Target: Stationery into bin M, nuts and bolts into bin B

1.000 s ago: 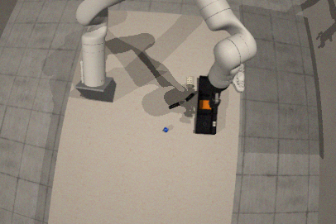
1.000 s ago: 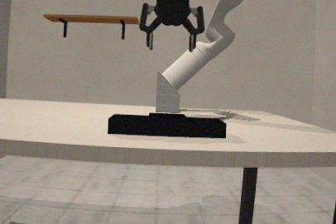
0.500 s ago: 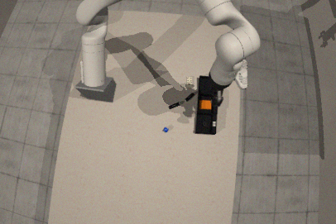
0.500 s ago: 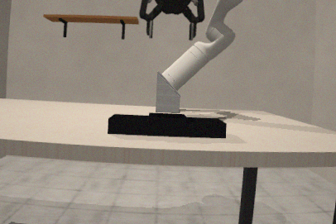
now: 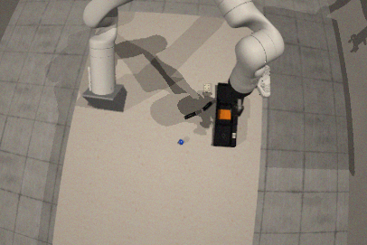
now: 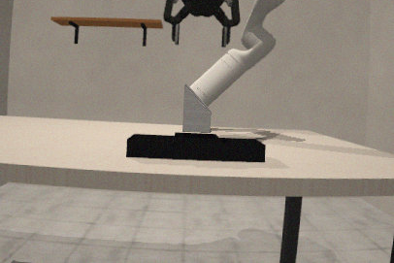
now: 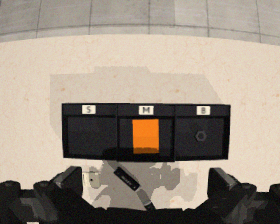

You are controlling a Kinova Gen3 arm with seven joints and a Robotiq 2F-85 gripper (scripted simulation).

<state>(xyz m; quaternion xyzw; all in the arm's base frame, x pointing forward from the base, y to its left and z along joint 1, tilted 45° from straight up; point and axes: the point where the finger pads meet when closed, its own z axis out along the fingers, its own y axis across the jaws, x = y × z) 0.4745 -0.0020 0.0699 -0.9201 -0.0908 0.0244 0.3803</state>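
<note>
My gripper (image 6: 201, 29) hangs high above the table (image 6: 58, 141) with its fingers spread wide and nothing between them. Directly beneath me sits a long, low, matte black tray of three bins (image 7: 145, 153), each with a small white label on its rim.

Going left to right in my wrist view: the bin marked S (image 7: 89, 136) looks empty. The middle bin, marked M (image 7: 125, 136), holds a flat orange block (image 7: 146, 135), smooth and rectangular, which I judge to be a stationery item already delivered. The bin marked B (image 7: 215, 136) holds a small dark nut (image 7: 200, 136), ring-shaped and hard to make out against the black floor.

On the pale, faintly grainy table, just on my side of the tray, lies a slim black pen-like stick (image 7: 126, 178), resting at a slant. In the top view a small pale cube with dots (image 5: 208, 87) sits close to the tray's end, and a tiny blue object (image 5: 181, 142) lies farther off; its kind is too small to tell.

I judge one drop finished. The next move likely calls for lowering onto the slim stick, aligning my fingers across its narrow width.
</note>
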